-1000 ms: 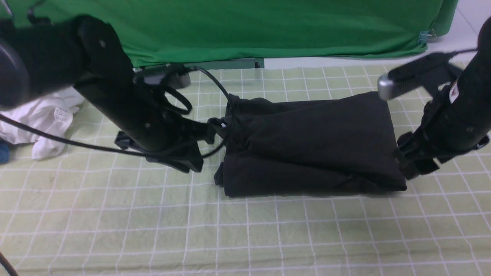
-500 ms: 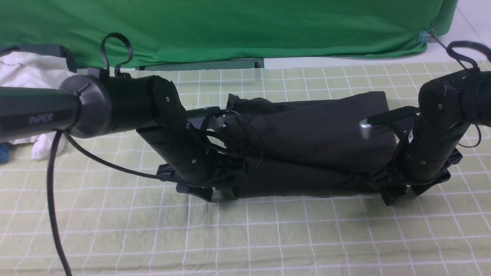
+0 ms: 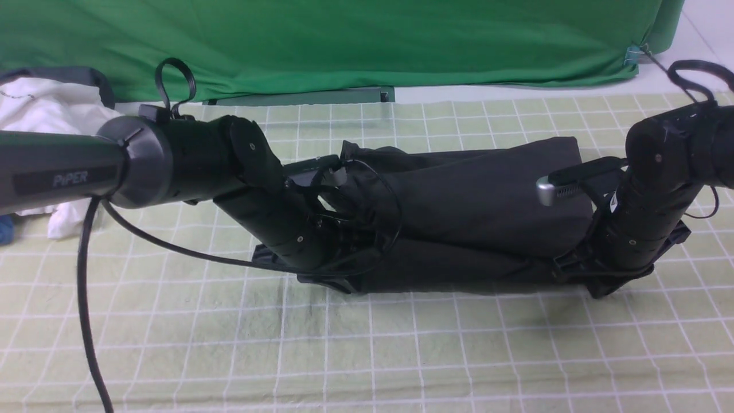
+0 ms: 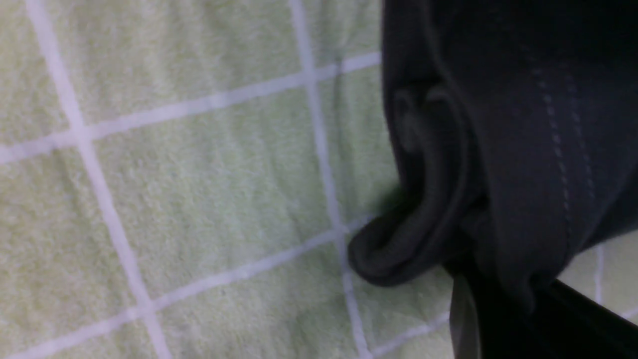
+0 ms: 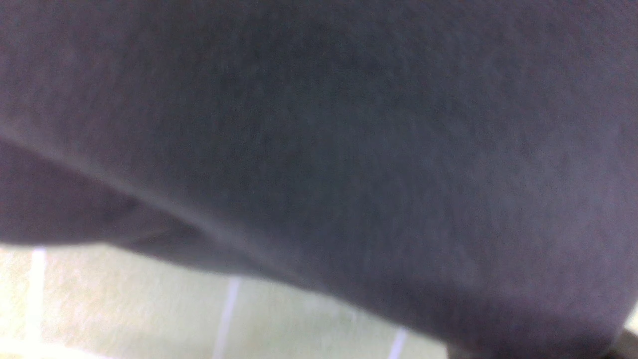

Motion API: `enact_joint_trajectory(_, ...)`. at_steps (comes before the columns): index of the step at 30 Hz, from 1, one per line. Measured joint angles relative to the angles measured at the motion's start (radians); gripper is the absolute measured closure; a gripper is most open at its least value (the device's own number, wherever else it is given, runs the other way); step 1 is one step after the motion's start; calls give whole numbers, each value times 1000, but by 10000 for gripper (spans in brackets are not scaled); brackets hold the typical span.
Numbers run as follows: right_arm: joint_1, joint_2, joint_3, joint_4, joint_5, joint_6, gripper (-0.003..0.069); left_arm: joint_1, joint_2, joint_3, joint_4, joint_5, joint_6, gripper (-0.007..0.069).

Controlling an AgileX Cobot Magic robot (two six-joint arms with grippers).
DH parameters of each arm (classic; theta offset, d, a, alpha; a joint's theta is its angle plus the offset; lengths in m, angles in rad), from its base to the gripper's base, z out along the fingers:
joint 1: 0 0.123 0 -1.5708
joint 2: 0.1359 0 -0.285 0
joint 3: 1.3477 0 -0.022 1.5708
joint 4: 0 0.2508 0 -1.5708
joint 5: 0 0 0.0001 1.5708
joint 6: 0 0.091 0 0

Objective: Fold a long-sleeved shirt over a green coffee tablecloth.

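The black long-sleeved shirt (image 3: 470,206) lies folded into a thick rectangle on the green coffee tablecloth (image 3: 401,355); its print is hidden. My left gripper (image 3: 338,281) is down at the shirt's front left corner, shut on the rolled edge. In the left wrist view that dark fold (image 4: 498,124) runs into the gripper (image 4: 498,319) above the gridded cloth (image 4: 199,174). My right gripper (image 3: 596,284) is at the front right corner, shut on the shirt's edge. The right wrist view is filled by the shirt (image 5: 319,124) with a strip of tablecloth (image 5: 124,299).
A white garment (image 3: 51,115) lies bunched at the far left behind my left arm. A bright green sheet (image 3: 367,40) hangs along the back. The left arm's black cable (image 3: 86,298) loops down over the tablecloth's front left.
Both arms came down to the shirt's front corners. Both grippers stood open half a second ago and have now shut on the shirt's front edge.
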Motion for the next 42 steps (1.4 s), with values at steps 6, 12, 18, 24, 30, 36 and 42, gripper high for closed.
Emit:
enact_joint_trajectory(6, 0, -141, 100, 2, -32, 54, 648, -13, -80, 88, 7, -6, -29, 604)
enact_joint_trajectory(12, 0, -221, 245, 13, -82, 84, 643, -75, -120, 269, -60, -81, -37, 604)
enact_joint_trajectory(18, 0, -224, 287, 4, -115, 98, 508, -88, -129, 284, -48, -103, -36, 604)
enact_joint_trajectory(24, 0, -230, 224, -2, 15, 73, 266, -85, -129, 201, 40, 21, -48, 603)
enact_joint_trajectory(30, 0, -309, 134, -3, 212, -6, 295, -84, -170, 59, 234, 163, -203, 592)
enact_joint_trajectory(36, 0, -499, 4, -5, 353, -111, 446, -84, -273, -64, 445, 297, -262, 548)
enact_joint_trajectory(42, 0, -692, -81, -6, 419, -157, 621, -82, -328, -87, 474, 357, -272, 510)
